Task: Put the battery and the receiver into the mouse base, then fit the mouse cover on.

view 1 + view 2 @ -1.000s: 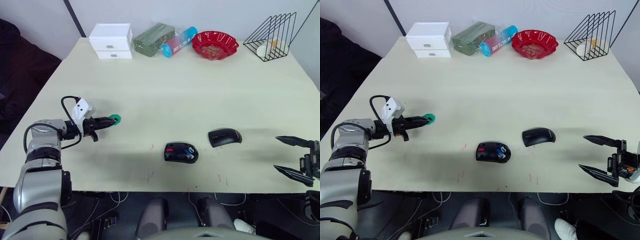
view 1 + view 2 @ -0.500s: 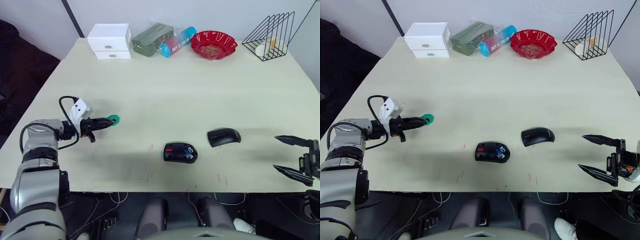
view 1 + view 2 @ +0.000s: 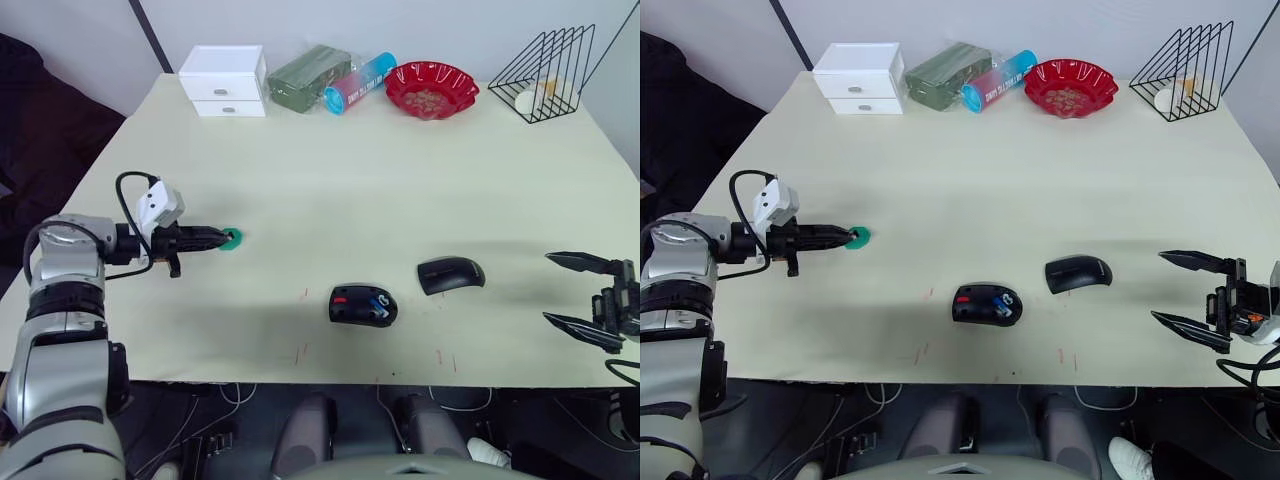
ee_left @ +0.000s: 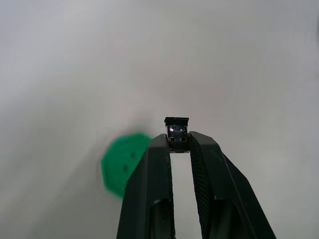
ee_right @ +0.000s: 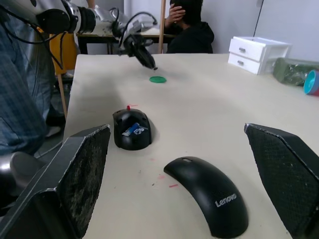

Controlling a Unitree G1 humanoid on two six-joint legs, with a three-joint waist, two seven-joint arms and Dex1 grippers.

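Your left gripper [image 4: 179,142] has the receiver [image 4: 177,130] pinched at its fingertips, above the green disc [image 3: 231,238].
Move right: the mouse base [image 3: 362,304] sits near the table [image 3: 350,180] front edge, red patch showing, the mouse cover [image 3: 450,274] just beside it, apart. Your right gripper [image 3: 1185,294] hovers at the far right, its 2 fingers spread wide, holding nothing.

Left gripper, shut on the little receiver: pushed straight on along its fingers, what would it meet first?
Likely the table top, at or just past the green disc. The left gripper points across and down at the table; the mouse base seems off that line, though depth is unclear.
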